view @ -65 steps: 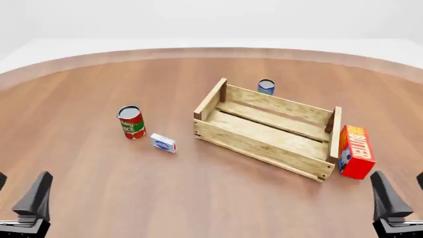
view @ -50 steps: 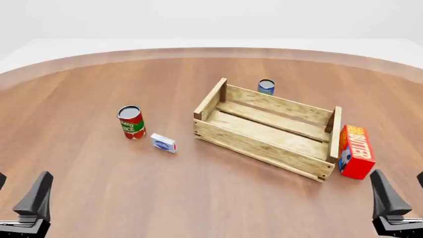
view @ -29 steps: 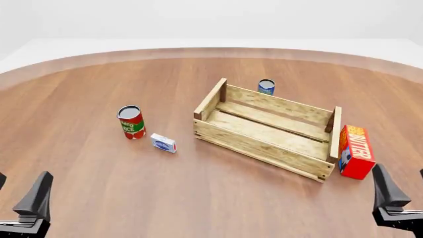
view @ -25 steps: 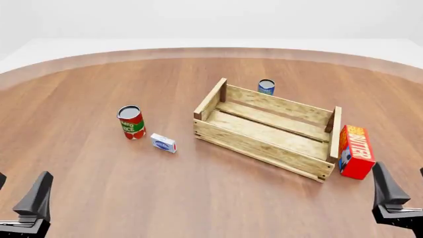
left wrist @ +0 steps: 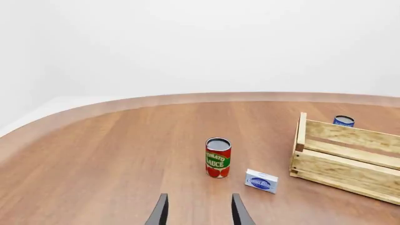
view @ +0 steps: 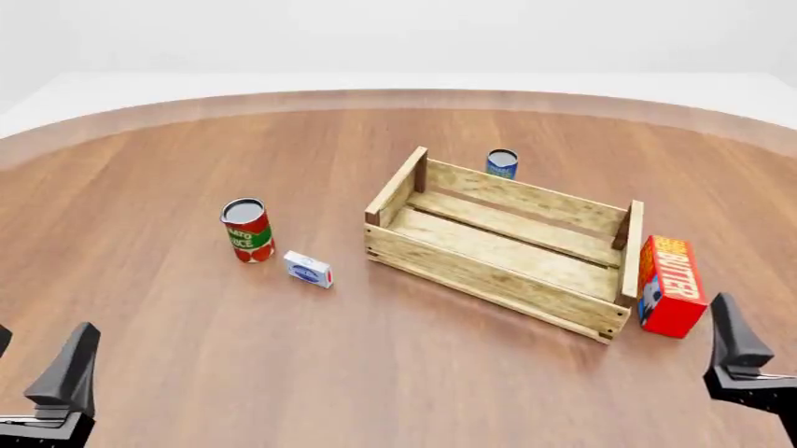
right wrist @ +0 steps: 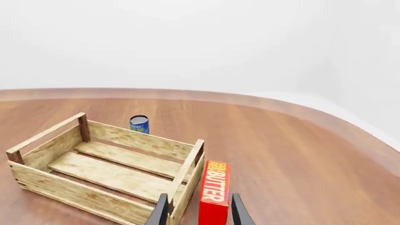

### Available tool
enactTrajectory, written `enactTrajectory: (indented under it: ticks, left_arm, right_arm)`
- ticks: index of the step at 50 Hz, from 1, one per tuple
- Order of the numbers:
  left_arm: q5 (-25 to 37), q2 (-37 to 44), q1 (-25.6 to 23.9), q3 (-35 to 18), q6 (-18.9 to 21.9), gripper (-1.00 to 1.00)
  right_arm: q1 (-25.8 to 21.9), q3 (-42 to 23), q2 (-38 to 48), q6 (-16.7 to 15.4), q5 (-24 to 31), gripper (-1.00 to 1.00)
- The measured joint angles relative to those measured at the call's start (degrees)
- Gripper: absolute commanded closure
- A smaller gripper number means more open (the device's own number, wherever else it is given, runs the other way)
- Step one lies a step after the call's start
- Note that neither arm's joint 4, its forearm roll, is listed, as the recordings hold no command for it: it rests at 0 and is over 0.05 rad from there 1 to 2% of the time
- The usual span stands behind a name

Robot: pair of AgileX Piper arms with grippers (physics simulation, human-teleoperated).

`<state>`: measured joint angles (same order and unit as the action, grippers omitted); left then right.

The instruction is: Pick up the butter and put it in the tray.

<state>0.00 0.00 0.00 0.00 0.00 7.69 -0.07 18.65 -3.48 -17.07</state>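
Observation:
The butter (view: 670, 285) is a red carton with orange lettering, lying flat on the table just outside the right end board of the tray (view: 486, 276), a light wooden slatted crate with nothing inside it. My right gripper (view: 762, 353) hangs open a short way nearer than the butter and slightly to its right, apart from it. In the right wrist view the butter (right wrist: 214, 191) lies ahead between the open gripper (right wrist: 198, 213) fingers' line, beside the tray (right wrist: 75, 192). My left gripper (view: 37, 362) is open at the near left, holding nothing, and shows open in its wrist view (left wrist: 198, 213).
A tomato sauce can (view: 248, 231) and a small white-and-blue box (view: 308, 269) stand left of the tray. A small blue can (view: 502, 163) stands behind the tray's far wall. The table's curved edge runs along the back.
My right gripper has crept forward towards the butter and a little to the right. The left gripper and all objects have stayed put.

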Motion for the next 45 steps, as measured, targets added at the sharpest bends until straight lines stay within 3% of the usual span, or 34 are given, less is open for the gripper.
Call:
enactTrajectory:
  ticks: [19,45]
  left_arm:
    - [0.0,0.0,0.0,0.0,0.0,-1.00]
    - [0.0,0.0,0.0,0.0,0.0,-1.00]
  right_arm:
    - [2.6,0.1,8.5,-0.5,-7.0,-1.00]
    - [4.7,0.1,31.7,0.8,-27.2,-1.00]
